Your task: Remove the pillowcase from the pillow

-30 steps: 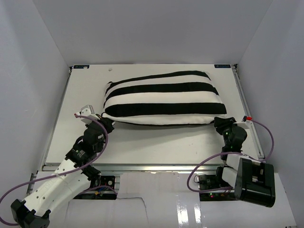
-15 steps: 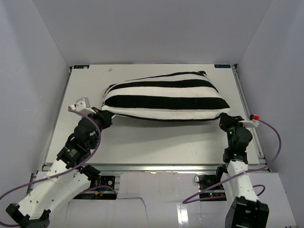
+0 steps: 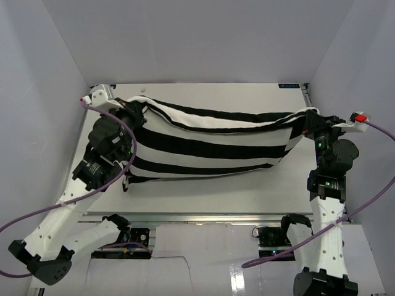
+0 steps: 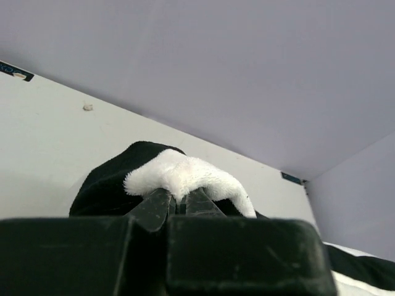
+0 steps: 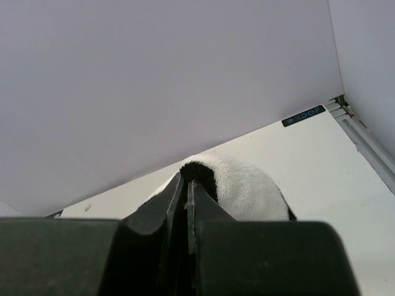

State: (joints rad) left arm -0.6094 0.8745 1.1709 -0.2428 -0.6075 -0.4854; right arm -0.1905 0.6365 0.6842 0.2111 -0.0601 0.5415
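The black-and-white striped pillowcase point(image 3: 210, 145) hangs lifted between both arms, sagging toward the table. My left gripper point(image 3: 137, 111) is shut on its far left corner; the pinched fleece corner point(image 4: 179, 176) shows in the left wrist view. My right gripper point(image 3: 307, 123) is shut on its right corner, which shows in the right wrist view point(image 5: 247, 188). The plain off-white pillow is hidden inside the cover; no bare part of it shows.
The white table point(image 3: 203, 191) lies below, boxed in by white walls at the back and both sides. A metal rail point(image 3: 315, 129) runs along the table's right edge. Purple cables trail from both wrists.
Both grippers rose and moved toward the far side with the corners they hold. The striped bundle went from plump with its near edge held up off the table to hanging stretched and sagging between them.
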